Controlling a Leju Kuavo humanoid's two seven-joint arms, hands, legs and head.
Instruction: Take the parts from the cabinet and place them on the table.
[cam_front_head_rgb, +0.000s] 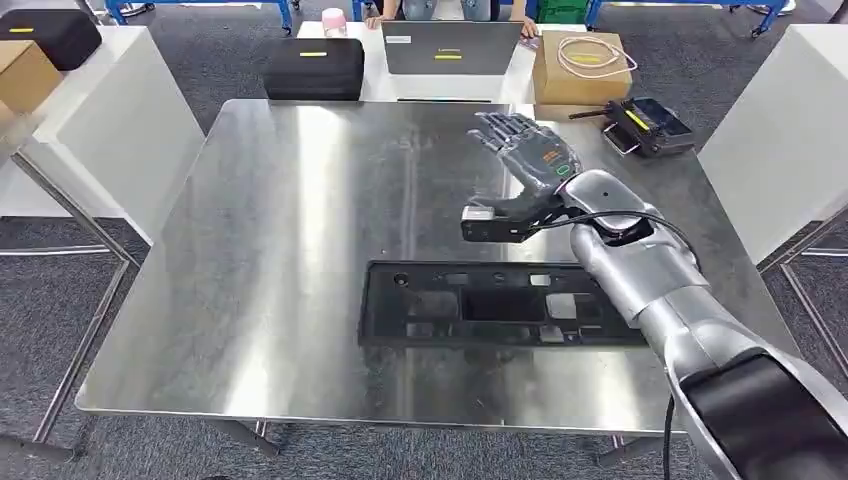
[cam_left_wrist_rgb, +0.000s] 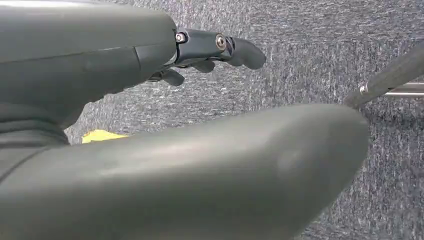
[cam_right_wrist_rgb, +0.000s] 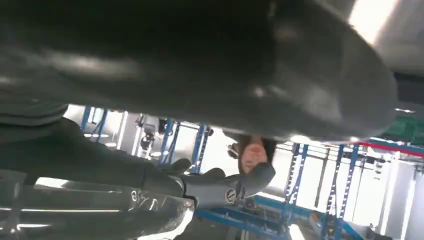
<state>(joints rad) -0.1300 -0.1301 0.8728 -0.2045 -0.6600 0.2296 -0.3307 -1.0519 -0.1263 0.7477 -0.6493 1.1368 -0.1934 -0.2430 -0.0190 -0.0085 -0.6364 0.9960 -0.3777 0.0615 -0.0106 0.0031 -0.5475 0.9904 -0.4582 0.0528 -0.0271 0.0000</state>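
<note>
Head view: a steel table (cam_front_head_rgb: 300, 250) carries one long black part (cam_front_head_rgb: 480, 315), a flat frame with cut-outs, lying flat near the table's near edge, right of centre. The right hand (cam_front_head_rgb: 525, 150) is raised above the table beyond the part, fingers spread, grasping nothing and apart from the part. Beyond the table's far edge stand a black case (cam_front_head_rgb: 313, 68), a laptop (cam_front_head_rgb: 452, 47) and a cardboard box (cam_front_head_rgb: 582, 68); a person sits behind the laptop. Left wrist view: the left hand (cam_left_wrist_rgb: 200, 50) hangs over grey carpet, fingers extended, holding nothing.
</note>
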